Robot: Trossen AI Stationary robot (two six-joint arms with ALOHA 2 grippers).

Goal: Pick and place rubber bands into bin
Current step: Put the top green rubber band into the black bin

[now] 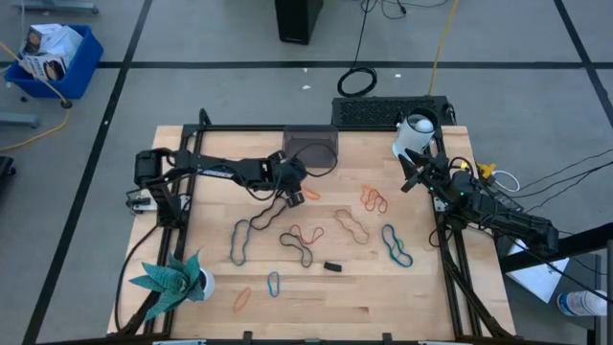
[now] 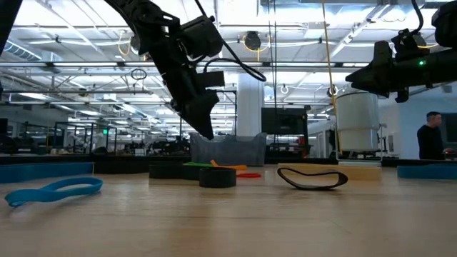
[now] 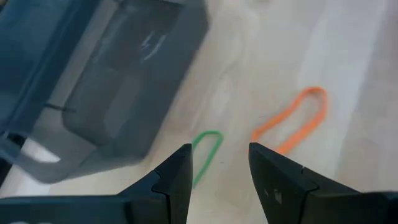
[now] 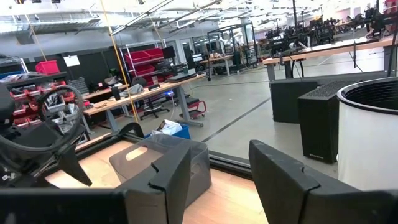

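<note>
The dark grey bin (image 1: 311,146) stands at the table's far middle and also shows in the left wrist view (image 3: 137,74). Rubber bands lie flat on the wood: blue (image 1: 239,240), black (image 1: 302,244), tan (image 1: 350,225), orange (image 1: 374,199), teal (image 1: 396,244). My left gripper (image 3: 217,168) is open and empty, hanging above the table (image 2: 203,125) just near of the bin (image 2: 228,151). Below it lie a green band (image 3: 208,152) and an orange band (image 3: 292,121). My right gripper (image 4: 217,180) is open and empty, raised at the table's far right (image 1: 410,174).
A small black rubber band stands on its edge near the table's middle. A white cylinder (image 1: 417,134) stands at the far right and a teal spiky plant figure (image 1: 172,278) at the near left. More small bands (image 1: 274,283) lie toward the near edge.
</note>
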